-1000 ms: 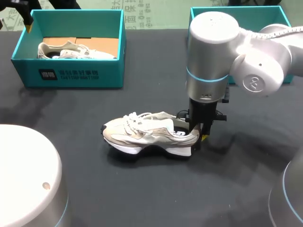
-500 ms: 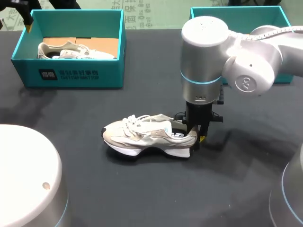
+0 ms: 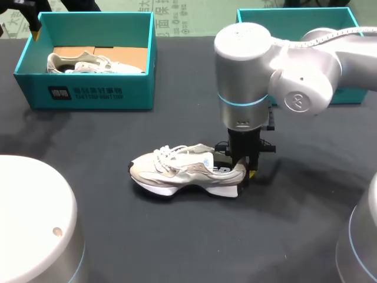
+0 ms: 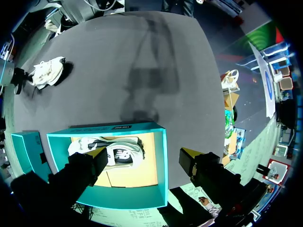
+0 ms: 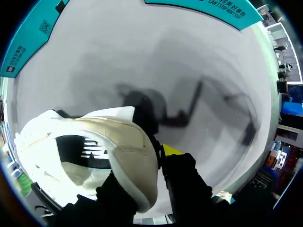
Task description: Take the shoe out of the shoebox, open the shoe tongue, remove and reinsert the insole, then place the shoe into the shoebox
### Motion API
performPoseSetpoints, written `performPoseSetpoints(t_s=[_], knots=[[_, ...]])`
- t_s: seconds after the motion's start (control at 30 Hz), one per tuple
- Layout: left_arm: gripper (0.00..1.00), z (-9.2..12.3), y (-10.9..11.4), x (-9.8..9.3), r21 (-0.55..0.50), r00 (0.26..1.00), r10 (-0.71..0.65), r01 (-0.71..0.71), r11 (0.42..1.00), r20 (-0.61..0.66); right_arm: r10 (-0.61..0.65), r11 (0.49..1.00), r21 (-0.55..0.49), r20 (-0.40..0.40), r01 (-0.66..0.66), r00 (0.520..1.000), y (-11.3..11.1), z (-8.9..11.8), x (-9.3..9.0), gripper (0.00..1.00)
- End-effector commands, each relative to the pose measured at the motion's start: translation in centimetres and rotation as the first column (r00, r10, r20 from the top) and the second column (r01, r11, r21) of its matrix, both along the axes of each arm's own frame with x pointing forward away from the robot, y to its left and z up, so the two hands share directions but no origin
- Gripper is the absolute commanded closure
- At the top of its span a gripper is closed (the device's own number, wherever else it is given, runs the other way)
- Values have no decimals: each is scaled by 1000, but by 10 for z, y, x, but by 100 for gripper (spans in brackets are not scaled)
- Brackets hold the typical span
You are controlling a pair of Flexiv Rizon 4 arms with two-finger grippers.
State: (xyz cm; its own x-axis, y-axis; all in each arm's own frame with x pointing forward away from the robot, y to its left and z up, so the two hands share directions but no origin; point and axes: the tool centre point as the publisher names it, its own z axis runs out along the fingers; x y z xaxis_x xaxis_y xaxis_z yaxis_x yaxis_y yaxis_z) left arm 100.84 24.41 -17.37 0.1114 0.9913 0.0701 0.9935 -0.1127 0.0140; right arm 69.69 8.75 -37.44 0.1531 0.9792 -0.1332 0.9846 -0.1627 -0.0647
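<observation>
A beige sneaker (image 3: 182,171) with a white sole lies on the dark table, toe pointing left. My right gripper (image 3: 247,172) comes straight down at its heel. In the right wrist view the right gripper (image 5: 156,163) is shut on the sneaker's heel collar (image 5: 130,156), one finger inside the shoe and the yellow-tipped one outside. The teal shoebox (image 3: 88,94) stands at the back left with a second sneaker (image 3: 94,62) in it. My left gripper (image 4: 143,155) hangs open above that shoebox (image 4: 161,165), holding nothing, and only its tip (image 3: 36,32) shows in the head view.
A second teal box (image 3: 294,17) stands at the back right, behind my right arm. My arms' white bases fill the front left and front right corners of the head view. Open dark table lies between the shoebox and the sneaker.
My right arm's wrist has swung to the left above the sneaker while keeping its grip on the heel. The sneaker has barely shifted. The left gripper has not moved.
</observation>
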Motion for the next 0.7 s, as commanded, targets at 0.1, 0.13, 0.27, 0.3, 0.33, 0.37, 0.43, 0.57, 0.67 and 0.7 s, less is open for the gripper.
performPoseSetpoints(t_s=[0.1,0.13,0.27,0.3,0.33,0.37,0.43,0.57,0.67,0.7], knots=[[0,0,0,0,1,1000,-1,1,1000,1,-1,1000,-26,-9,0,1000,10,-2,2,100],[0,0,0,0,1,1000,-1,1,1000,1,-1,1000,-28,-8,1,1000,11,-1,1,100],[0,0,0,0,1,1000,-1,1,1000,1,-3,999,-40,-5,3,1000,13,0,-1,80],[0,0,0,0,1,1000,-1,1,1000,1,-3,999,-41,-5,3,1000,14,-1,-1,78],[0,0,0,0,1,1000,-1,1,1000,1,-3,999,-42,-5,3,1000,14,-1,-1,78],[0,0,0,0,1,1000,-1,1,1000,1,-2,999,-42,-4,2,1000,15,0,-1,78],[0,0,0,0,1,1000,-1,1,1000,1,-1,999,-43,-3,1,1000,15,0,-1,78],[0,0,0,0,1,1000,-1,1,1000,1,0,999,-43,-5,0,1000,15,0,-1,76],[0,0,0,0,1,1000,-1,1,1000,1,2,999,-38,-5,-2,1000,15,-1,-2,70],[0,0,0,0,1,1000,-1,1,1000,1,4,999,-35,-5,-4,1000,16,-1,-2,68]])
